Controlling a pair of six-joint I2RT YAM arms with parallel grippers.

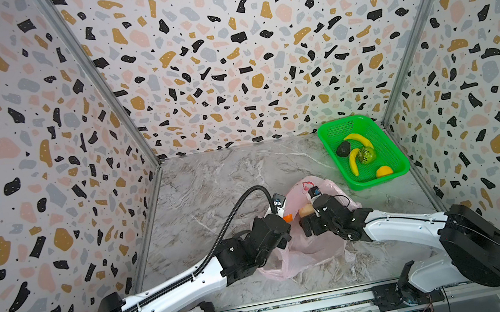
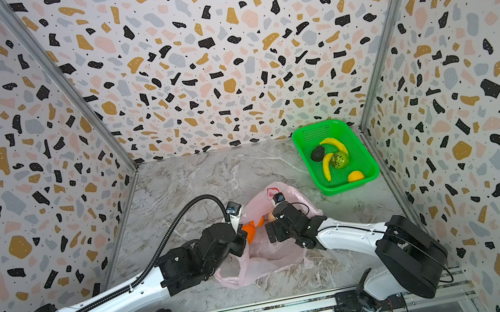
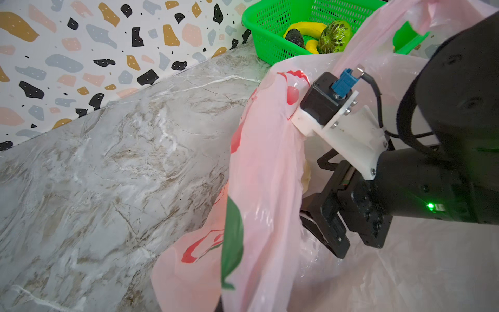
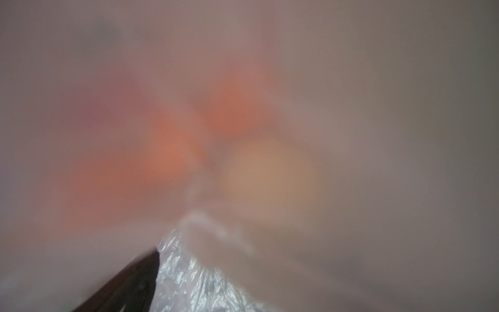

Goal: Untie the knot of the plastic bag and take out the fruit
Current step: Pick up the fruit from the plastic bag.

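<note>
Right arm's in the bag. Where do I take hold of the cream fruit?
Probably grip the cream fruit across its round middle, coming through the open plastic bag from the robot's right: it sits just ahead of the open right gripper, tangerines crowding its left.

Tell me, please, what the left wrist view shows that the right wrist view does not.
Only the left wrist view: the marble table, the green basket holding a banana, and a red print. Only the right wrist view: blurred orange fruit behind plastic. Both: the plastic bag, a cream fruit, and the right gripper, seen open-jawed from the left wrist, as one dark fingertip from the right.
</note>
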